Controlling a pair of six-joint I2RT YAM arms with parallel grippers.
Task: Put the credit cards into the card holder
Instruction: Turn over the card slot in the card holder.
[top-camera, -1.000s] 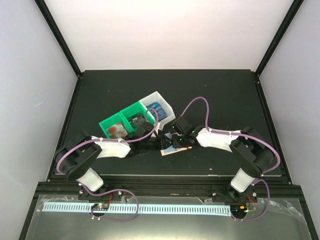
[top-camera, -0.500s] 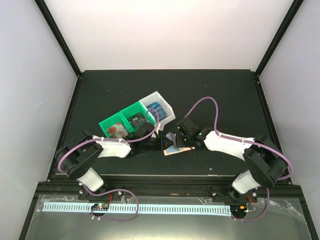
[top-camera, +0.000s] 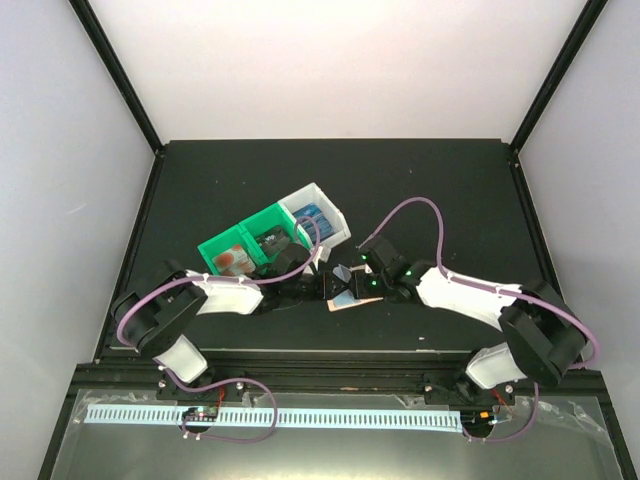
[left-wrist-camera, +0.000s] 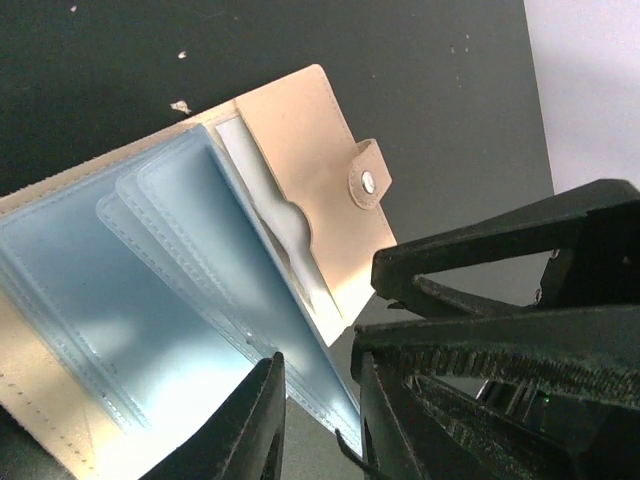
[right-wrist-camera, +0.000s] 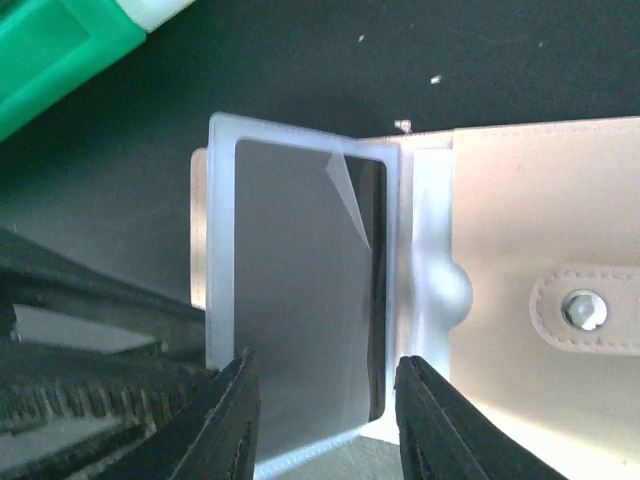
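Card holder (top-camera: 345, 300) lies open on the table between both grippers. Right wrist view alone shows a dark card (right-wrist-camera: 305, 285) in a clear sleeve (right-wrist-camera: 300, 300). Left gripper (left-wrist-camera: 320, 420) pinches a sleeve edge; right gripper (right-wrist-camera: 325, 400) is open.

1. The card holder (left-wrist-camera: 300, 150) is tan with a silver snap, and its clear sleeves look pale blue.
2. A dark card (right-wrist-camera: 300, 290) sits in a frosted sleeve.
3. The bins: green (top-camera: 250, 232) on the left, white (top-camera: 330, 212) on the right.
4. The table (top-camera: 200, 180) is black.
5. Both arms carry purple cables (top-camera: 420, 210) and white links.
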